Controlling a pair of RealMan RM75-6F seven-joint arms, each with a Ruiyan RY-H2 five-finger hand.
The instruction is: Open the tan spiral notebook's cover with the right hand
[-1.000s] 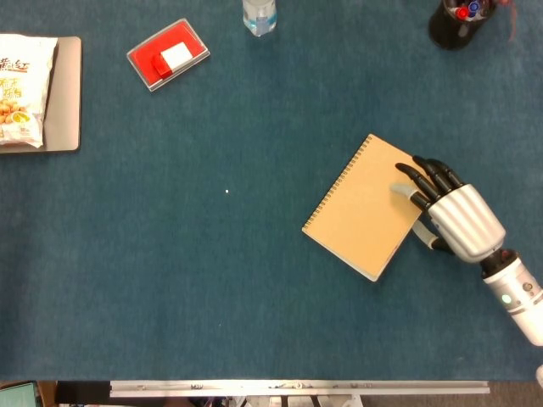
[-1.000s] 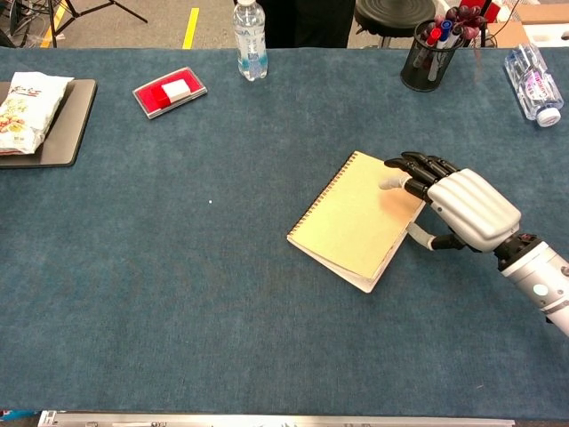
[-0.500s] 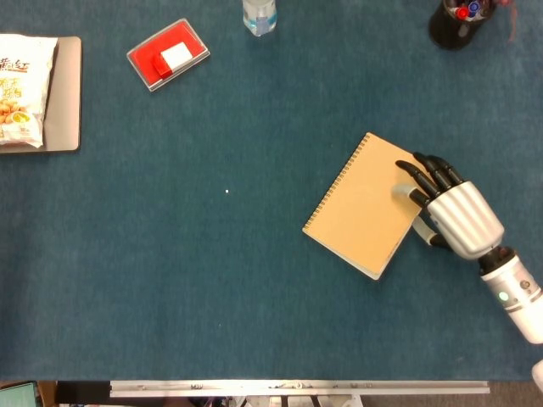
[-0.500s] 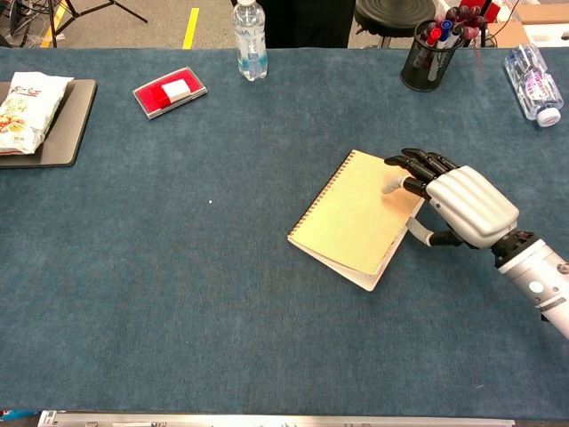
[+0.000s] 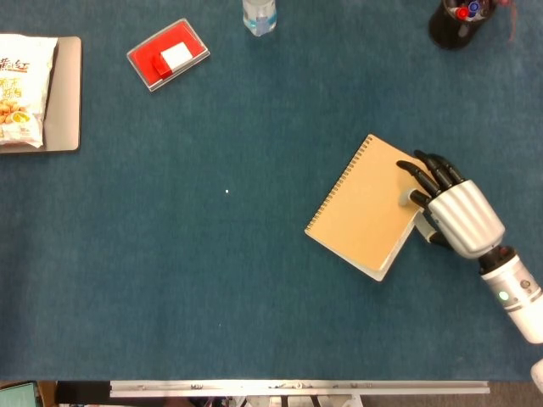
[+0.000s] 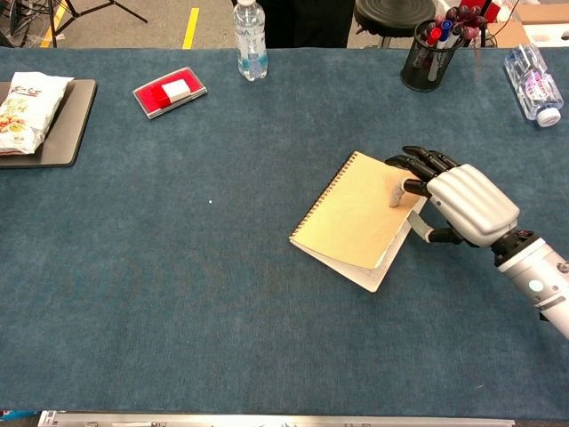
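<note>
Blue felt table [image 6: 222,294] is where we find the tan spiral notebook [image 6: 356,218], right of centre, its cover's free edge lifted slightly. Our right hand [image 6: 462,203] pinches that edge, fingertips [image 6: 411,164] on top. Well apart sit a red case [image 6: 169,90], a water bottle [image 6: 250,31], a pen cup [image 6: 429,55] and a snack bag [image 6: 25,100] on a dark tray [image 6: 71,124]; none blocks the cover. We cannot see our left hand

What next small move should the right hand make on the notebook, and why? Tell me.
Probably lift and swing the free edge up toward the spiral. The right hand pinches the tan spiral notebook at its right edge, and the cover there is only slightly raised off the pages.
</note>
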